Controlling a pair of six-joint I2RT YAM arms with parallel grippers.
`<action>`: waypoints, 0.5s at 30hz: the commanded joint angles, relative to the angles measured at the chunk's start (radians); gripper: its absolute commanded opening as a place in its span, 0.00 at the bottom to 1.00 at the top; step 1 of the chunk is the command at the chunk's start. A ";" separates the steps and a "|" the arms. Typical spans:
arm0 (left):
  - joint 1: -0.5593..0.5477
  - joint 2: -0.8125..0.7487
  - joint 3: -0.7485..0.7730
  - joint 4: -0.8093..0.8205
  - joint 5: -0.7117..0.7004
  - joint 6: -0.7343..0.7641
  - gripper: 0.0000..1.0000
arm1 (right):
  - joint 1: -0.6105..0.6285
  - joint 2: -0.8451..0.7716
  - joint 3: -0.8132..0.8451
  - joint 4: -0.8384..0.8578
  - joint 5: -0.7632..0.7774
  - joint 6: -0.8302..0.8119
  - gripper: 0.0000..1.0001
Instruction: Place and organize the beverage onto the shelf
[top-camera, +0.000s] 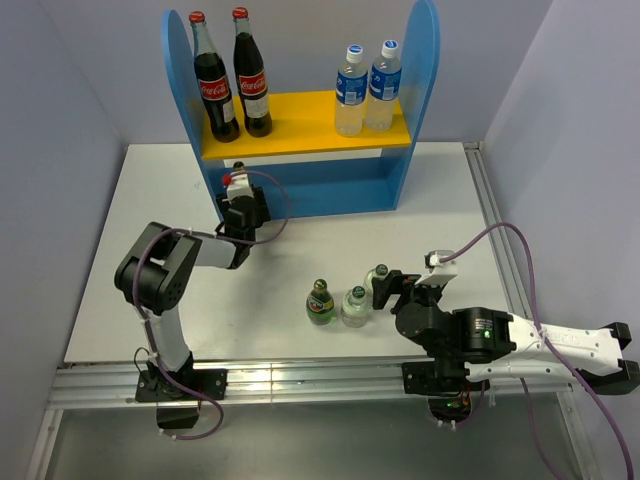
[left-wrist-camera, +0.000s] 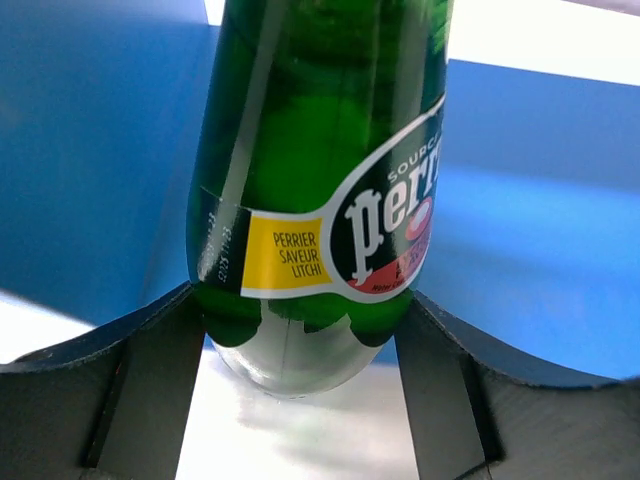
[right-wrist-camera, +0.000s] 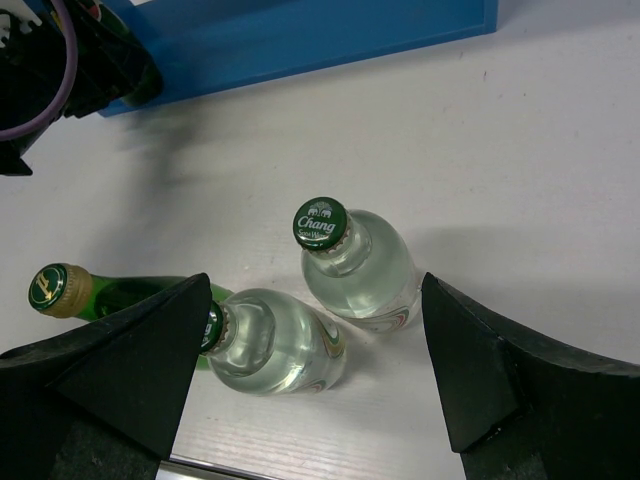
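The shelf (top-camera: 300, 135) carries two blue-capped water bottles (top-camera: 365, 90) on its yellow upper board. My left gripper (top-camera: 240, 208) is at the shelf's blue base, shut on a dark green, yellow-labelled bottle (left-wrist-camera: 310, 160) held upright just over the white table. Another green bottle (top-camera: 320, 303) and two clear green-capped bottles (top-camera: 355, 306) (top-camera: 378, 276) stand near the front edge. My right gripper (right-wrist-camera: 315, 290) hovers open above the clear pair (right-wrist-camera: 355, 265) (right-wrist-camera: 270, 340), touching neither.
Two tall red-capped cola bottles (top-camera: 230, 85) stand on the left of the upper board. The shelf's blue base (right-wrist-camera: 300, 35) lies beyond the right gripper. The metal rail (top-camera: 300, 378) runs along the table's front edge.
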 joint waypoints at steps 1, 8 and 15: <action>0.015 -0.005 0.076 0.151 0.012 -0.016 0.00 | 0.006 0.007 -0.006 0.031 0.041 -0.001 0.92; 0.027 0.052 0.136 0.150 -0.020 0.000 0.00 | 0.006 0.016 -0.004 0.032 0.041 -0.004 0.92; 0.041 0.076 0.191 0.084 -0.003 -0.013 0.01 | 0.006 0.013 -0.004 0.032 0.041 -0.001 0.92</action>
